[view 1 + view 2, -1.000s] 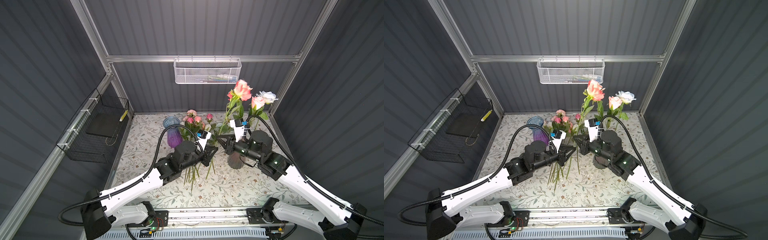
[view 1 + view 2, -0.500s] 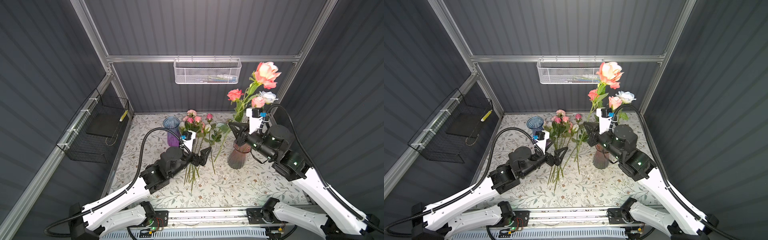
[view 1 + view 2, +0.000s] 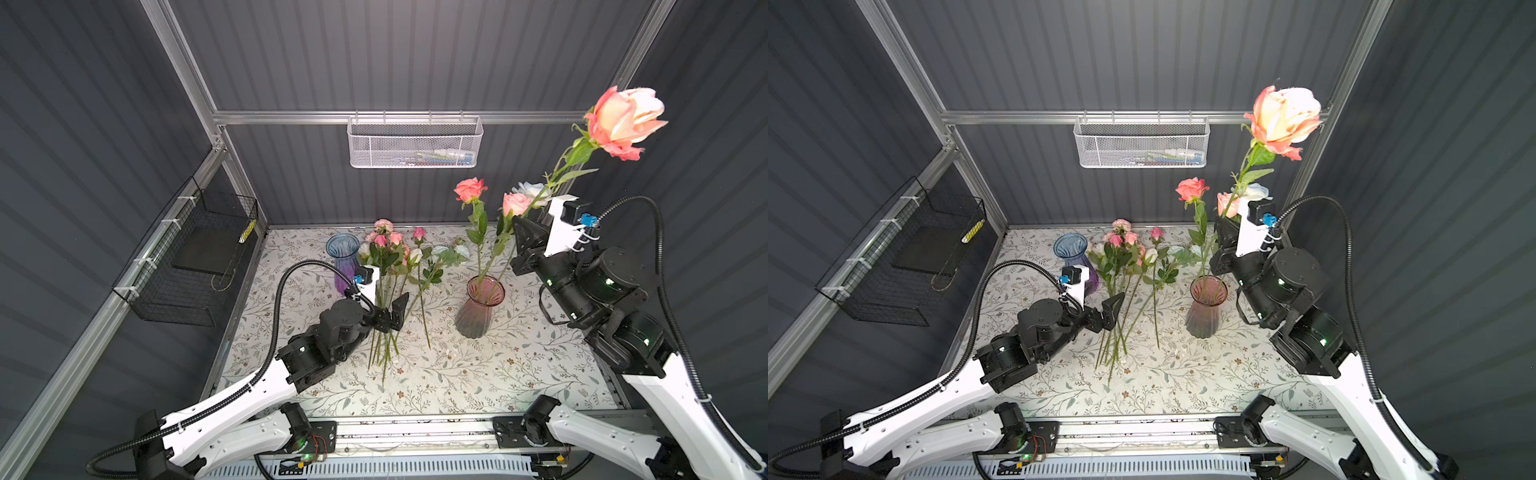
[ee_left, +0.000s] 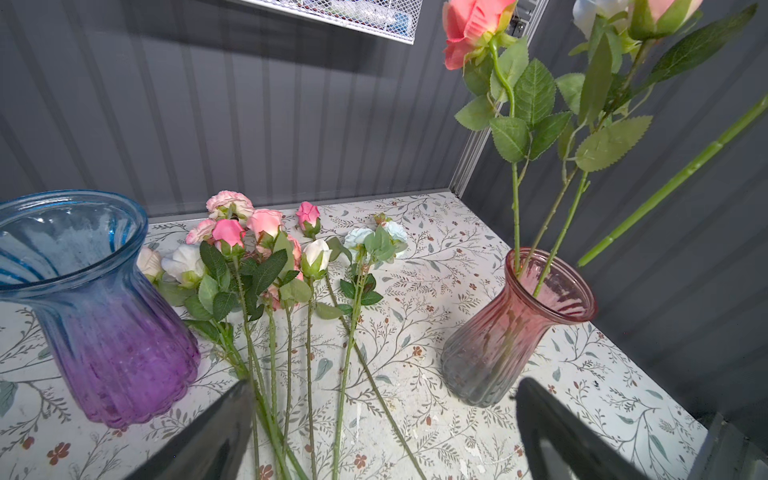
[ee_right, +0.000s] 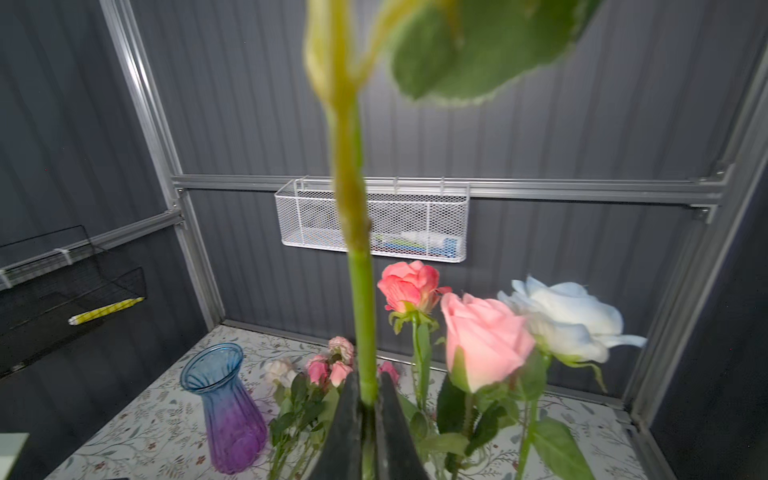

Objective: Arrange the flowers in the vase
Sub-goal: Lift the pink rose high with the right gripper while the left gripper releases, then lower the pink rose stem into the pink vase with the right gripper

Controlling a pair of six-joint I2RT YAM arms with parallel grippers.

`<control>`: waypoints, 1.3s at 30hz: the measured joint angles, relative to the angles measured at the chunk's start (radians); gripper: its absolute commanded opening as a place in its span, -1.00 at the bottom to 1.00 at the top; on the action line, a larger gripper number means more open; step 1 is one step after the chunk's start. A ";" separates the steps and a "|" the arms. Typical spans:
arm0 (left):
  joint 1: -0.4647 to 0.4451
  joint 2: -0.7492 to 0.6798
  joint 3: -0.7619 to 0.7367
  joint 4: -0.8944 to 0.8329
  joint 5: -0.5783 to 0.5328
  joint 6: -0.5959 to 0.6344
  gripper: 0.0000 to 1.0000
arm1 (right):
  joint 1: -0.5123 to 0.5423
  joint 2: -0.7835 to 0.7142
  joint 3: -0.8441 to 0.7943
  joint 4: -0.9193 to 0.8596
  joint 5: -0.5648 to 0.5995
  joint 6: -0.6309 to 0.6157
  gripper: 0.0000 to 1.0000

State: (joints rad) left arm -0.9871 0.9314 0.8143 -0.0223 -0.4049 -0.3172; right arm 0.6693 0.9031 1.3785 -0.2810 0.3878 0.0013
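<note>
a: where's the right gripper [image 5: 365, 399]?
b: at the right in both top views, clamped on the stem of the big coral rose [image 3: 623, 122], with the bloom at upper right.
a: and the left gripper [image 4: 380, 395]?
b: jaws wide apart and empty, over the loose flowers [image 3: 395, 257] lying mid-frame. three roses stand in the pink vase [image 3: 478, 311], right of centre.

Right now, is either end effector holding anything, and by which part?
Right end effector: tall coral rose, gripped on its stem below the leaves. Left end effector: open, empty.
</note>
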 measured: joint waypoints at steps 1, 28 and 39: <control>0.000 0.000 0.000 0.000 -0.001 0.000 0.97 | -0.006 -0.003 0.000 -0.006 0.013 -0.006 -0.89; 0.000 -0.015 -0.032 0.000 -0.004 -0.010 0.99 | -0.180 -0.024 -0.335 -0.102 -0.035 0.201 0.02; 0.000 -0.005 -0.032 -0.006 -0.015 -0.022 0.99 | -0.180 -0.129 -0.318 -0.205 -0.043 0.266 0.19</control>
State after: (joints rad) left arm -0.9871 0.9260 0.7822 -0.0288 -0.4198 -0.3389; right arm 0.4896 0.7742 1.0607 -0.4858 0.3450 0.2672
